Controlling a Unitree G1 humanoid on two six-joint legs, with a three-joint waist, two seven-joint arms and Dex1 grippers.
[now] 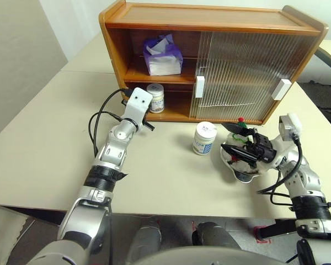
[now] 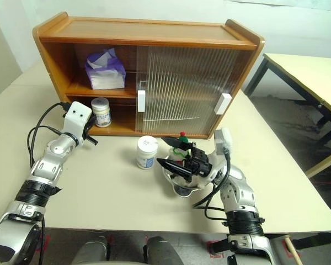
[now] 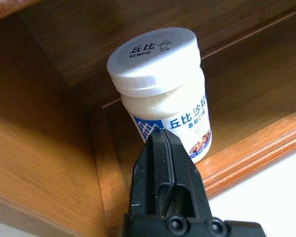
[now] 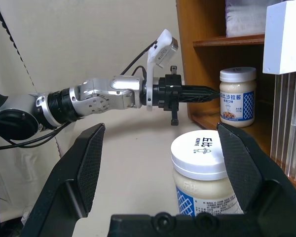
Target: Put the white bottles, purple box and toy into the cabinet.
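Pressed together with nothing between its fingers, the left gripper [image 4: 207, 94] pointed at a white jar [image 1: 155, 97] standing at the left end of the cabinet's [image 1: 209, 25] lower shelf, left of centre in the head view; whether the tip touched the jar could not be told. From the left wrist camera, that jar [image 3: 163, 94] showed a wide white screw lid with printed characters and a small figure on top, pale contents behind cloudy plastic, and a blue-and-white label.

On the shelf above, in the upper middle of the frame, sat the purple tissue pack [image 1: 162, 54], a soft lavender block with white tissue spilling from its top. The cabinet itself was honey-brown wood with two ribbed translucent doors [image 1: 248, 74] covering its right part, each carrying a white rectangular handle [image 1: 199, 86]; the left bay stood uncovered.

A second white jar [image 1: 204, 138] stood on the cream table [image 1: 38, 154] in the centre of the head view, just in front of the cabinet. It matched the first one, with the same lid and blue-latticed label.

At lower right, the right gripper [image 1: 238, 141] was spread wide above a shiny metal bowl [image 1: 234, 167]. The toy [image 1: 242, 126] lay at the bowl, mostly hidden by the gripper, with a red pompom on green showing. Through the right wrist camera, the second jar [image 4: 203, 175] sat framed between the two wide-set black fingers [image 4: 91, 163].
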